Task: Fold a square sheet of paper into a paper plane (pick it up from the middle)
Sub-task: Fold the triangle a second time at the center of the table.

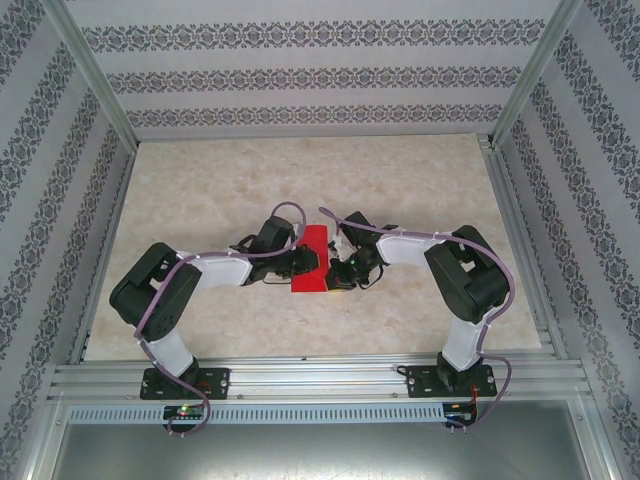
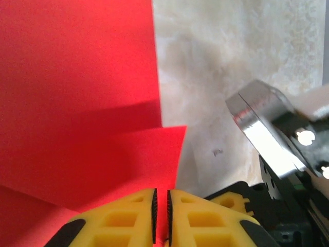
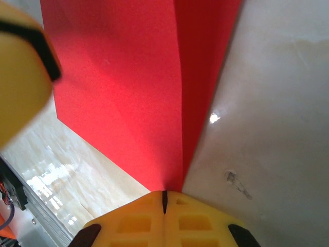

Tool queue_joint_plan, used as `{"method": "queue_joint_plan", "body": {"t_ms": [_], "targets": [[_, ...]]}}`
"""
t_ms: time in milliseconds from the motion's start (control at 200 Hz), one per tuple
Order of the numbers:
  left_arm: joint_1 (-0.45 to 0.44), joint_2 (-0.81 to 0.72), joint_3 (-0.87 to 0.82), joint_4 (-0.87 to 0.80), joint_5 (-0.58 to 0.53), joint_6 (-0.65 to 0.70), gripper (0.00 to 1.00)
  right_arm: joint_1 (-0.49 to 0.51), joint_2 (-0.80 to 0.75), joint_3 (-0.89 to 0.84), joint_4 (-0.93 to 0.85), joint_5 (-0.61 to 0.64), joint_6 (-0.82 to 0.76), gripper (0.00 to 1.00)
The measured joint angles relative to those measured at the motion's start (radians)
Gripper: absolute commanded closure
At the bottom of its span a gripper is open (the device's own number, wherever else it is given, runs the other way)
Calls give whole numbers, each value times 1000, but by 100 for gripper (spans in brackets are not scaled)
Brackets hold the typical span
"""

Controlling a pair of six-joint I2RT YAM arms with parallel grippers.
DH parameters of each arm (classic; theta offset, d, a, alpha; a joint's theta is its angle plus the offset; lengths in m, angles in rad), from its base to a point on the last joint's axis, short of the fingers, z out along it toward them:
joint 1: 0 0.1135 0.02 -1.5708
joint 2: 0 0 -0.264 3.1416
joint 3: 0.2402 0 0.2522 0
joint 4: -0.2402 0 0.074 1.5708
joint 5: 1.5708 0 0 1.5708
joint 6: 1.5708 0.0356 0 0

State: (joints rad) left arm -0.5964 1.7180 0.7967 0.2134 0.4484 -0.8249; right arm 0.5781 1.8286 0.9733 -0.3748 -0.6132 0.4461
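Yellow fingertips of the right gripper [image 3: 164,198] sit nearest the lens in the right wrist view. They are pressed together with no gap. The crease of the square sheet of paper [image 3: 128,77] runs straight into the seam, so this gripper has the sheet pinched. In the left wrist view, the left gripper [image 2: 162,200] shows a thin slit between its pads, with a red paper edge inside it. Whether the pads clamp the sheet cannot be told. From above, the sheet sits between the 2 grippers near the middle of the table [image 1: 200,190], partly folded, with 1 layer overlapping another.

Risks:
1. Slip. If the left pads carry no pressure, the sheet depends on 1 pinch point and may pivot or let the fold spring open.
2. Tear. Any pull apart by the arms would load thin paper at the crease.
3. Collision. Both wrists stand just beside each other, and the right wrist's metal housing [image 2: 267,134] lies close to the left fingers.

Obstructions: a purple cable [image 1: 290,212] loops above the left wrist, near the sheet's far edge, and could snag it. Patterned walls [image 1: 320,80] stand well apart.
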Motion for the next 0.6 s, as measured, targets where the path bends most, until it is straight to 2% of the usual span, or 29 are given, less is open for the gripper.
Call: {"method": "queue_joint_plan", "body": {"t_ms": [330,600], "targets": [[-13,81,-17,60,26,-15,85,0,0,0,0,3,4,97],[-5,77,-40,95,10,-18,86,0,0,0,-3,6,10,97]]}}
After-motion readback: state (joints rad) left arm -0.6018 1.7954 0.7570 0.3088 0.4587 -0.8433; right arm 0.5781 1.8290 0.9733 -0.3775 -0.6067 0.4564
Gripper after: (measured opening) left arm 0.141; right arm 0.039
